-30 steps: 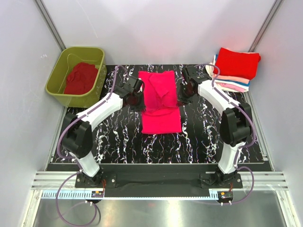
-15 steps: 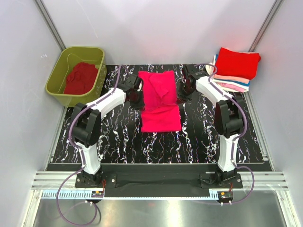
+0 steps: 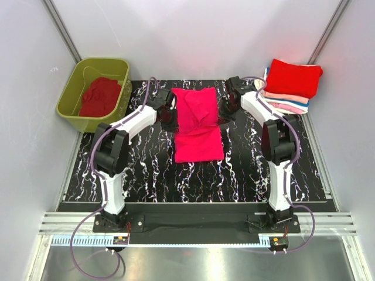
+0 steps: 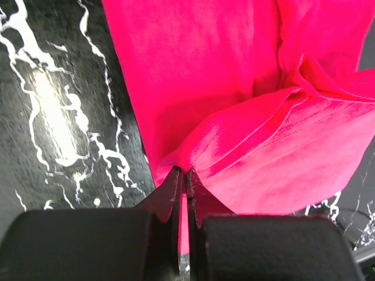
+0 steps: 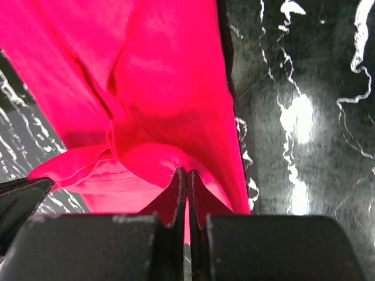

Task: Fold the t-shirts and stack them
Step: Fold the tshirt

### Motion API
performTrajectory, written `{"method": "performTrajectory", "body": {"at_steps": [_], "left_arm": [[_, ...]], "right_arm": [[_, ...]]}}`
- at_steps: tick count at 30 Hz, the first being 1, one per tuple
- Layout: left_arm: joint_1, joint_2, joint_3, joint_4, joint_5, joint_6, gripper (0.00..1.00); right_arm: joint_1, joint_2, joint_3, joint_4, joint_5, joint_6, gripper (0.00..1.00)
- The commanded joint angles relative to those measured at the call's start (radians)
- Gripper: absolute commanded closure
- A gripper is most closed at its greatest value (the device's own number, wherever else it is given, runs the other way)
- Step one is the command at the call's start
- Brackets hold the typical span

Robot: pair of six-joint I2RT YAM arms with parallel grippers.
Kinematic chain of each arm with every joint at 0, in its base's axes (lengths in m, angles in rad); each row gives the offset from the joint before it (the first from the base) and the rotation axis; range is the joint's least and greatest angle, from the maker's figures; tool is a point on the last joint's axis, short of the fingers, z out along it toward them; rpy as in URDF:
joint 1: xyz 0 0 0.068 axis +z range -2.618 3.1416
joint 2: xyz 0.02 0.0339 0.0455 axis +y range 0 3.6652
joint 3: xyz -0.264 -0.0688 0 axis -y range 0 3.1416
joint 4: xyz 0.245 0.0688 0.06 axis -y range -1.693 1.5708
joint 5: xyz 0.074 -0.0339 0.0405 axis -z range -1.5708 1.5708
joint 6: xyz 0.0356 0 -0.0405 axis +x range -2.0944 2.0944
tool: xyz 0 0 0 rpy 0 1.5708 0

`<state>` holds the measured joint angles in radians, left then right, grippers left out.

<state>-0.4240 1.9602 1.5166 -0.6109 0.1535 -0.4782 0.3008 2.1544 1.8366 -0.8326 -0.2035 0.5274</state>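
Bright, even light from overhead in the top view, sharp all over, with only small soft shadows. In the left wrist view, a white glare patch on the shiny black table with white streaks (image 4: 50,111), up and left of the left gripper (image 4: 182,173). Same kind of glare up and right of the right gripper (image 5: 183,173). Very strong glow on the vivid pink soft cloth t-shirt (image 4: 234,88) just ahead of both tips, folds partly washed out. Dark, blurry finger bodies nearest each lens.

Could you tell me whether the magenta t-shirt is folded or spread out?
Partly folded: the magenta t-shirt lies as a narrow strip, cloth doubled over.
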Motion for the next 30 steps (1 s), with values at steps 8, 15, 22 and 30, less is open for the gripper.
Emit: {"method": "performTrajectory", "body": {"at_steps": [8, 15, 22, 30], "left_arm": [[0.071, 0.180, 0.392, -0.119, 0.020, 0.075, 0.27], [0.102, 0.073, 0.451, -0.181, 0.020, 0.059, 0.05], [0.053, -0.295, -0.083, 0.075, 0.061, -0.058, 0.08], [-0.030, -0.388, -0.423, 0.358, 0.192, -0.164, 0.27]], "right_arm": [[-0.055, 0.217, 0.363, -0.111, -0.036, -0.044, 0.38], [-0.074, 0.206, 0.571, -0.251, -0.060, -0.107, 0.21], [-0.075, -0.253, -0.268, 0.129, -0.164, -0.050, 0.24], [-0.072, -0.340, -0.614, 0.322, -0.394, -0.047, 0.78]]}}
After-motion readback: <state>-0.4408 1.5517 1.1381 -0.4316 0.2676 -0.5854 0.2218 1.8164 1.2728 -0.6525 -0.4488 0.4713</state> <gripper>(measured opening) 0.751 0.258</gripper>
